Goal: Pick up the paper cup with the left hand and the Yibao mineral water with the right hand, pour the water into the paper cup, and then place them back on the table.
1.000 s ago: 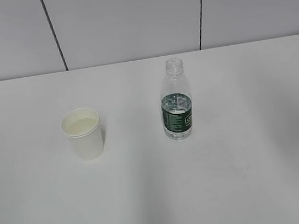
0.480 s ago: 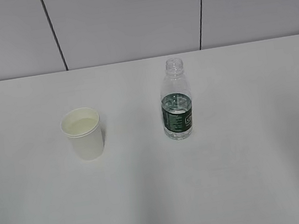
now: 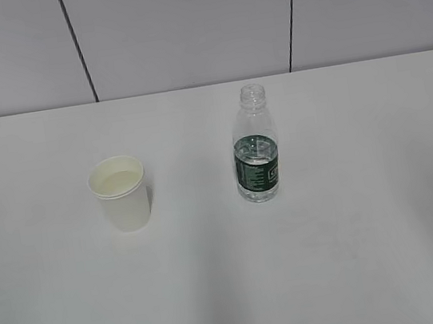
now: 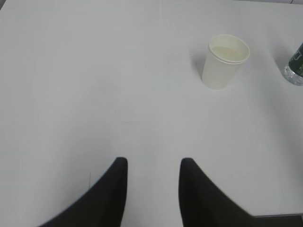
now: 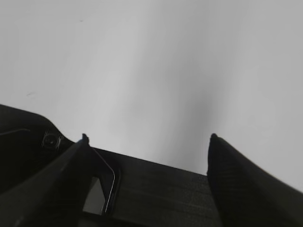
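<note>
Start of the approach, neither object grasped. Nearest the viewer, the left hand [image 4: 152,163] shows two black fingers [image 4: 118,175] parted to a moderate gap with nothing between them, poised above bare table [image 3: 313,277]. The right hand [image 5: 147,138] stands with its jaws spread wide and empty; its wrist view shows only white surface and dark parts along the bottom, so neither task object is yet before it.

Farther in, the paper cup [image 3: 121,192] stands upright on the table, left of centre, with a pale fill visible inside. From the left wrist view the paper cup [image 4: 224,61] lies ahead and to the right of the fingers, well apart from them. The Yibao mineral water [image 3: 254,144] stands upright to the cup's right, capless, partly filled, also well apart from the cup.

For a sound grasp, the left hand probably needs to open wider before closing on the cup's mid-wall, gently enough to avoid crushing the paper. The right hand should take the bottle at the label band, keeping it vertical since the neck is open. Behind both runs the grey panelled wall [image 3: 182,30].
</note>
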